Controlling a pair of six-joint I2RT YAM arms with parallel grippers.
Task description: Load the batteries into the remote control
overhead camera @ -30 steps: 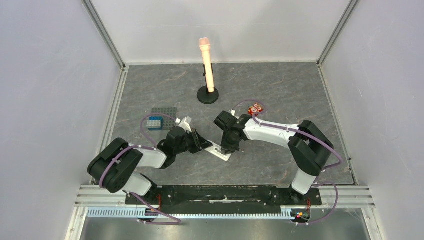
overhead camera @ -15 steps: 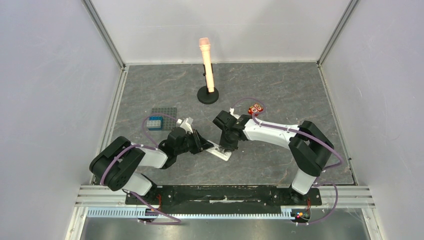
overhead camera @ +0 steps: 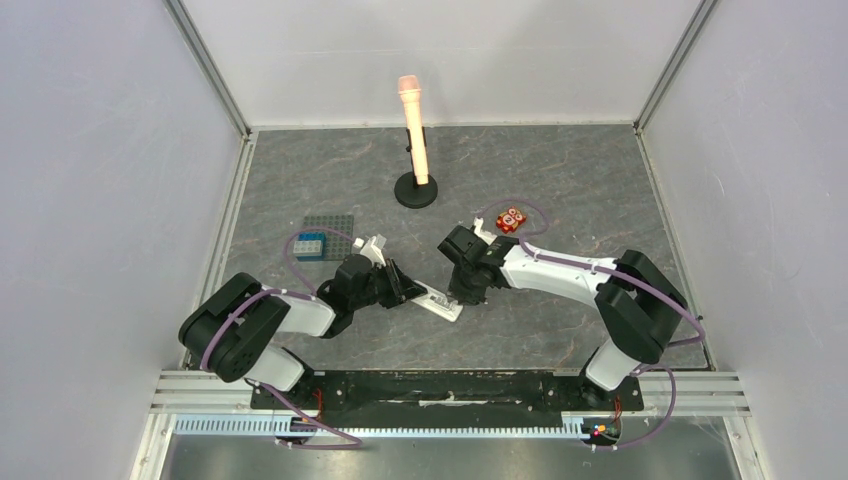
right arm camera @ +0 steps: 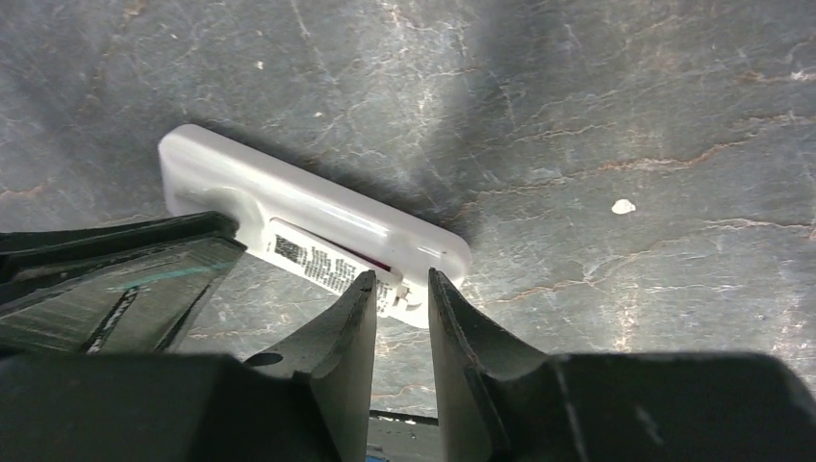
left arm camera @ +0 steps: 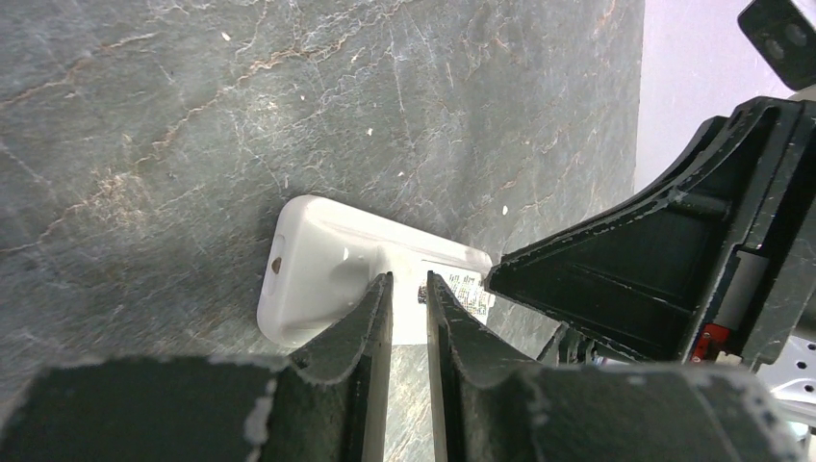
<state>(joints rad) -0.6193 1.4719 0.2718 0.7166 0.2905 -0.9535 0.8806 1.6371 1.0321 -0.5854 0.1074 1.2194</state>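
Right wrist, slim white rectangular plastic remote control (right arm camera: 318, 217), label up, long axis upper-left to lower-right, right gripper (right arm camera: 402, 289) narrowly open, empty, left gripper (left arm camera: 409, 289), hold we cannot tell.

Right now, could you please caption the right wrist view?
Right gripper at one end of the remote, lying label-side up on the table.

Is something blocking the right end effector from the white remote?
No, nothing visible does. The right end effector hovers just over one end of the slim white plastic remote control, which lies face down on the grey table. The left end effector sits over its other half, not between.
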